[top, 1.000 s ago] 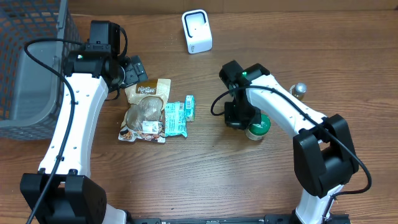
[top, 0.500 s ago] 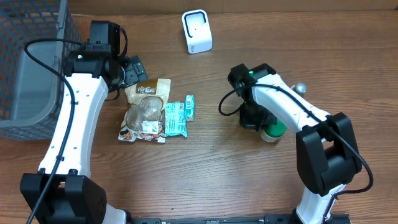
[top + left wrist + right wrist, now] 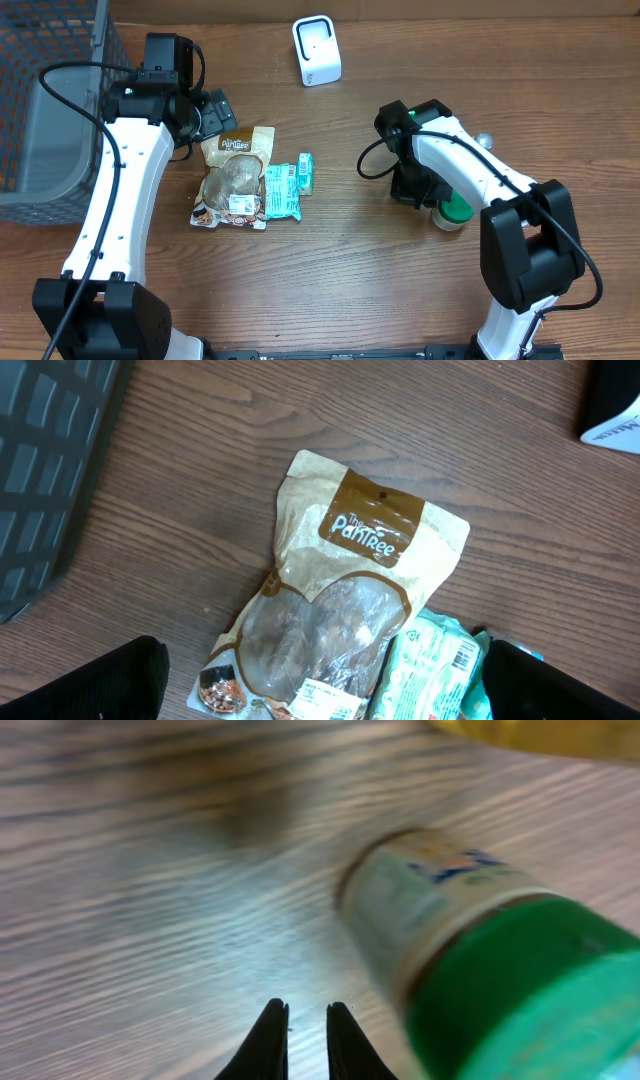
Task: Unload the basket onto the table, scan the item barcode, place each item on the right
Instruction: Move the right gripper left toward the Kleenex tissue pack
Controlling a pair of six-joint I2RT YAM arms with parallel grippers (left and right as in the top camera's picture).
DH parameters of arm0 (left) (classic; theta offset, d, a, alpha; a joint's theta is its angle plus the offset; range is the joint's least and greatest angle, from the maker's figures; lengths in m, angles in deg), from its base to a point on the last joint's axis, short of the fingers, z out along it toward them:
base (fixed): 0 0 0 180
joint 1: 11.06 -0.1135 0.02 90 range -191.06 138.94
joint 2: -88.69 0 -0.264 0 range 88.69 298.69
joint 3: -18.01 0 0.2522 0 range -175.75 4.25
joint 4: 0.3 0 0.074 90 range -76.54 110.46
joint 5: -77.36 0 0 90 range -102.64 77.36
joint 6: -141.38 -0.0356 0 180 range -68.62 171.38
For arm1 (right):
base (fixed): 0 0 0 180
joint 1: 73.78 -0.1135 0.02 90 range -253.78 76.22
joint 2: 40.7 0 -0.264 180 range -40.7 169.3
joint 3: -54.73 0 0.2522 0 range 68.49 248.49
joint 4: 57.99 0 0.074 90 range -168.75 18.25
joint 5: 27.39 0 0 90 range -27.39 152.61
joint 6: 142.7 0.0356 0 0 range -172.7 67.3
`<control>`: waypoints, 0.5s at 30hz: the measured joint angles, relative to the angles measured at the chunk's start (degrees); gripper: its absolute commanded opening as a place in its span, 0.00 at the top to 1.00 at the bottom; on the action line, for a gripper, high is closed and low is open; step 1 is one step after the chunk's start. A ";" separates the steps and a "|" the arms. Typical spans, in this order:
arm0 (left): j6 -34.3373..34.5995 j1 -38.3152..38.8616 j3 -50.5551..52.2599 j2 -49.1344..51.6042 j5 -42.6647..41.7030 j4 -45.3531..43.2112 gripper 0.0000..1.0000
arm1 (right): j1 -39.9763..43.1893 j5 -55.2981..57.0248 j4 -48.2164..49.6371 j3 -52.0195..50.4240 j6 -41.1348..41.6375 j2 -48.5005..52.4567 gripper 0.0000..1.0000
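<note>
The green-lidded jar (image 3: 455,212) is seen right of centre overhead, just beside the right gripper (image 3: 298,1010), its jaws pressed together, empty. It is judged rigid, light and slippery, and best gripped across the body.

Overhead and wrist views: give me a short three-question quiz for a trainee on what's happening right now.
1. True or false: the right gripper is clamped on the jar.
2. Which thing lies below the left gripper, whose jaws stand open?
A. brown pouch
B. white scanner
C. wire basket
3. Fill in: the jar's lid is ___.

Key:
1. False. Its jaws are shut on nothing, beside the jar.
2. A.
3. Green.
</note>
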 measured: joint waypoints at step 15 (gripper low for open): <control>0.02 0.00 0.00 0.00 0.00 0.02 0.01 | -1.46 -24.63 18.67 -0.13 0.74 0.00 0.66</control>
